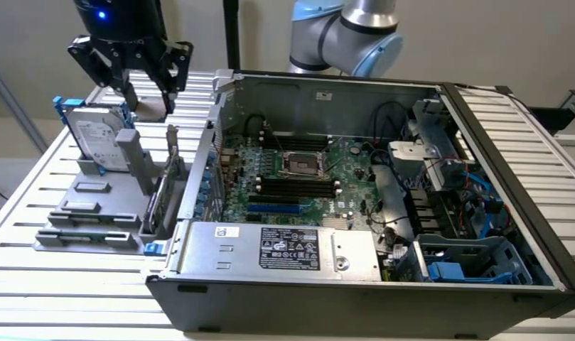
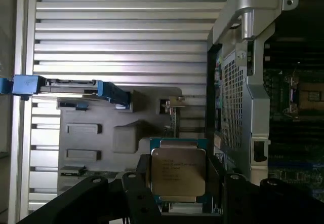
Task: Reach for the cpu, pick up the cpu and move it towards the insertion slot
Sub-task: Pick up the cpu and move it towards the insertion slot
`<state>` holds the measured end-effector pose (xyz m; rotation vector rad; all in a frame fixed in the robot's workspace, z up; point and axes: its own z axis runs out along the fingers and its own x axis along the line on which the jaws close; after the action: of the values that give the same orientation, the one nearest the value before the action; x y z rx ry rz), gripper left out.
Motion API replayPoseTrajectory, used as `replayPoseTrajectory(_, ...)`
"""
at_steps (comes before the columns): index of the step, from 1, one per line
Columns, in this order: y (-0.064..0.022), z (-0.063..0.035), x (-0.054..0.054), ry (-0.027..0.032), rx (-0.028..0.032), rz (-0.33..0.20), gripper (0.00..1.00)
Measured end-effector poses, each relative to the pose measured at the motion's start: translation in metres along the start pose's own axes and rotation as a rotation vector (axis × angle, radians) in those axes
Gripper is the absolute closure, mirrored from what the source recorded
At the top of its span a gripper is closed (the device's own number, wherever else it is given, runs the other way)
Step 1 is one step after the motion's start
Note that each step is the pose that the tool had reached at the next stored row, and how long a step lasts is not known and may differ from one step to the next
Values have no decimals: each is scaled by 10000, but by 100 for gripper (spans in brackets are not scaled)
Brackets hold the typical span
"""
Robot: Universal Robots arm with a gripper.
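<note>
The cpu (image 1: 151,105), a small flat square chip with a tan face, hangs in my gripper (image 1: 151,99) above the back of the grey parts holder (image 1: 88,213), at the exterior view's left. In the wrist view its silver-grey top (image 2: 178,172) sits between two black fingers (image 2: 139,179), which are shut on its edges. The insertion slot (image 1: 301,165), a dark square socket in a shiny metal frame, lies on the green motherboard inside the open computer case, well toward the exterior view's right of my gripper. The slot (image 2: 310,95) also appears past the case wall.
A silver hard drive (image 1: 97,138) in a blue frame stands upright in the holder just below my gripper. The case's side wall (image 1: 211,142) rises between holder and motherboard. A power supply (image 1: 278,249) and cables (image 1: 401,213) crowd the case interior. Everything rests on a slatted metal table (image 1: 40,284).
</note>
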<state>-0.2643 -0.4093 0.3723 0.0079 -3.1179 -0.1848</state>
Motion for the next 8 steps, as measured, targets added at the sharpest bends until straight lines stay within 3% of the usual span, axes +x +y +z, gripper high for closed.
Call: replayPoseTrajectory(8, 0, -16, -361, 0, -48, -1, 46)
